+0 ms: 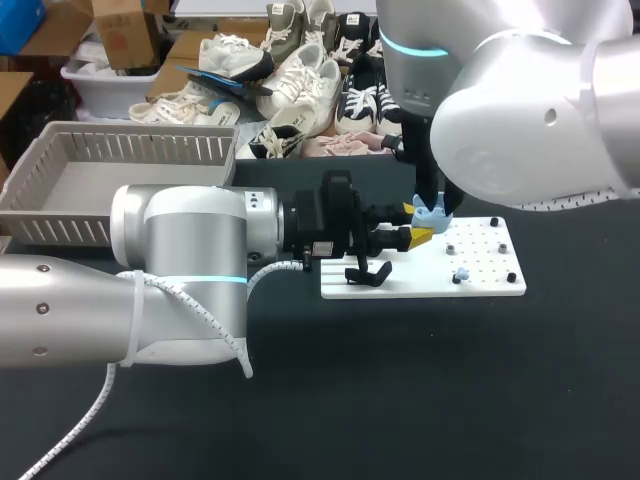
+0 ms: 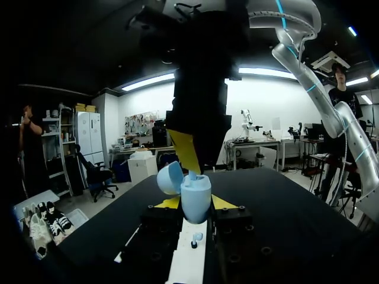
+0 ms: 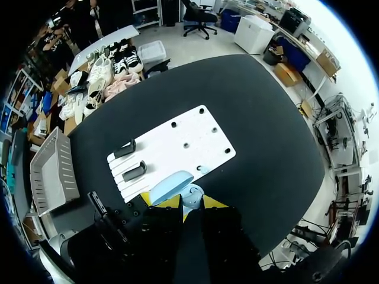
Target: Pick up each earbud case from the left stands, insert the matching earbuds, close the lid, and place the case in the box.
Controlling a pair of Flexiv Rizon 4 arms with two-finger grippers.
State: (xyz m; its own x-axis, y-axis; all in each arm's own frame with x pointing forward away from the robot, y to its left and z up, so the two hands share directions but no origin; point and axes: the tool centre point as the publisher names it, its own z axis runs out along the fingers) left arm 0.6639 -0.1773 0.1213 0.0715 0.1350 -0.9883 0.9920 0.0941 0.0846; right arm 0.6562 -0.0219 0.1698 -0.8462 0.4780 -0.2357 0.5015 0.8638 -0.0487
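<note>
Left fingers (image 2: 220, 203) grasp open light-blue earbud case (image 2: 196, 201) | right arm (image 1: 520, 120) grip: cannot tell | insertion apparently under way; closing, boxing pending

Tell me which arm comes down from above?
The right arm: it points straight down over the open blue case, while the left arm reaches in sideways, its jaws pinching the case.
</note>
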